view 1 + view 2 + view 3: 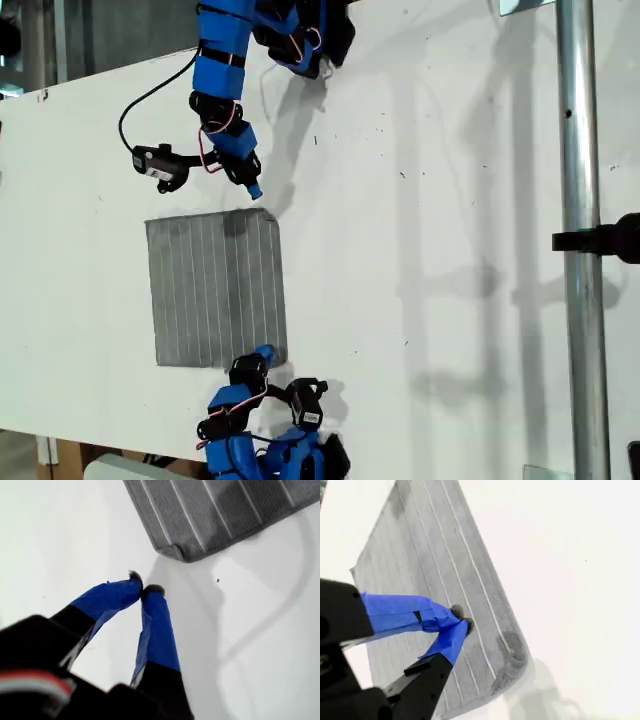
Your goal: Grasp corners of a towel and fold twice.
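Lengthwise, towel (217,288) and stripes lying top-to-bottom in exterior view; my first gripper (255,190) pinched closed, empty, beyond upper-right corner (268,214); my second gripper (264,352) closed over the towel near the lower right of it.

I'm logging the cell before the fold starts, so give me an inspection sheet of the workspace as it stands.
Surface: white table, a few small dark specks, arm shadows.
Job's things: gray striped towel lies flat, apparently a single unfolded layer, all four corners in the exterior view.
Clutter: nothing seen.
Grippers: my first gripper is shut, over bare table just off a towel corner; my second gripper is shut, over the towel near another corner. Neither holds cloth.
Cables: a black cable loops over the table beside the arm at the exterior view's top.
Surroundings: metal pole at the exterior view's right.
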Tool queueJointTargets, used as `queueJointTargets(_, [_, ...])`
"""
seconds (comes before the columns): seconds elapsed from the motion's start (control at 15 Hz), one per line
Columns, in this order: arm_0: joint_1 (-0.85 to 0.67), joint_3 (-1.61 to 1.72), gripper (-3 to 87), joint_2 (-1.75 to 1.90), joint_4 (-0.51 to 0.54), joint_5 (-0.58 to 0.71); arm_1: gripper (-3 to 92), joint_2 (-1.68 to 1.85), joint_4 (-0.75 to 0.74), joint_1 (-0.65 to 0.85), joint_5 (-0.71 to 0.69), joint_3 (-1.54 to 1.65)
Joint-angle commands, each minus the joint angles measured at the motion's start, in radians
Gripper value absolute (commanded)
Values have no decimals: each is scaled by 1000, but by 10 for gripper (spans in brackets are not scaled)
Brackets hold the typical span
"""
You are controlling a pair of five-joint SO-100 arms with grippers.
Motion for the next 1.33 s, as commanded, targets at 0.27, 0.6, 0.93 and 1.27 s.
queueJointTargets(0.27, [127,-333,-28,362,463,-109,25,244,296,-55,20,-278])
queueJointTargets(0.6, [118,-278,-29,857,497,-107,-3,896,434,8,107,-115])
queueJointTargets(0.93, [34,-121,-29,1198,495,-63,21,1261,584,32,216,104])
queueJointTargets(1.27, [18,-95,-28,1213,494,-32,66,1259,575,49,221,123])
